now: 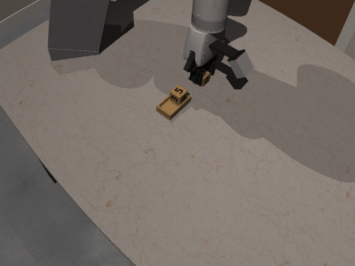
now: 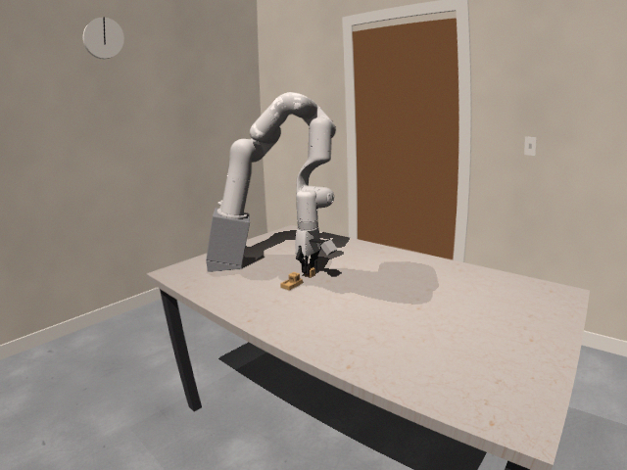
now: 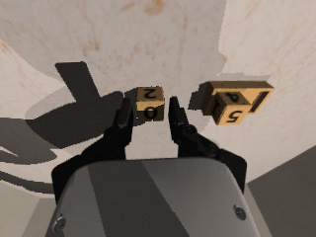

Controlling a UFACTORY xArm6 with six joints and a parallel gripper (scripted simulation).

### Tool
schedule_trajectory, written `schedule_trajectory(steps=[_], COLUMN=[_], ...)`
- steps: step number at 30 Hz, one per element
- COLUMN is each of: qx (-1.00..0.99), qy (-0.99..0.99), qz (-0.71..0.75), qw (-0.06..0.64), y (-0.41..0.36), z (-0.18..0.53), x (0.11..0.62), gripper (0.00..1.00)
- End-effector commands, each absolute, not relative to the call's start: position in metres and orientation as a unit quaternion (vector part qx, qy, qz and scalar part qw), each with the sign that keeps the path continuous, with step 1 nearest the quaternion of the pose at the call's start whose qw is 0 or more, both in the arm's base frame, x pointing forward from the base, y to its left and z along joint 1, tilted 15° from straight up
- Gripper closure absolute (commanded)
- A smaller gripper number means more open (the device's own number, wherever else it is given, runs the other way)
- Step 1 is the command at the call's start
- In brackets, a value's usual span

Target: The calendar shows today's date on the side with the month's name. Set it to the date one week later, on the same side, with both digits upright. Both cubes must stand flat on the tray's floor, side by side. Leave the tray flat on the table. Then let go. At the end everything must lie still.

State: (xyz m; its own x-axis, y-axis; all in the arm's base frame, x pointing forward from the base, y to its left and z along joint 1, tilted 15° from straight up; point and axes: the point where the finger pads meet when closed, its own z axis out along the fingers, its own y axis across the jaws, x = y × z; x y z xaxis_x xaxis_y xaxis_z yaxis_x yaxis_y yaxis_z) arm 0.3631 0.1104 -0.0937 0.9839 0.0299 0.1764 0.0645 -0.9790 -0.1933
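Note:
A wooden tray (image 1: 173,107) lies flat on the table. One cube (image 1: 178,94) stands in its far end, with 5 on top and 3 on a side. In the wrist view this cube (image 3: 229,110) shows 5 and 4, inside the tray. The second cube (image 1: 205,78) rests on the table beyond the tray. In the wrist view it (image 3: 149,105) shows 2 and 0. My gripper (image 3: 150,107) straddles this cube with its fingers open, and a small gap shows on each side. The gripper (image 1: 199,77) stands low over the table.
The arm's grey base block (image 1: 82,25) stands at the far left of the table. The tray's near half holds nothing. In the exterior view the tray (image 2: 291,283) sits near the table's far left corner.

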Motion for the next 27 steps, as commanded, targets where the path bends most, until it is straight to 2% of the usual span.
schedule_trajectory(steps=[1,15,26,27], qx=[-0.991,-0.991,-0.991,-0.991], qy=[-0.024,-0.024,-0.024,-0.024], qz=[-0.087,-0.087,-0.087,-0.087], qw=[0.100,0.100,0.100,0.100], y=[0.107,0.096,0.094,0.094], z=[-0.076,-0.024,-0.015,-0.015], x=[0.361,0.352,0.351,0.351], gripper=[0.53,0.53,0.53,0.00])
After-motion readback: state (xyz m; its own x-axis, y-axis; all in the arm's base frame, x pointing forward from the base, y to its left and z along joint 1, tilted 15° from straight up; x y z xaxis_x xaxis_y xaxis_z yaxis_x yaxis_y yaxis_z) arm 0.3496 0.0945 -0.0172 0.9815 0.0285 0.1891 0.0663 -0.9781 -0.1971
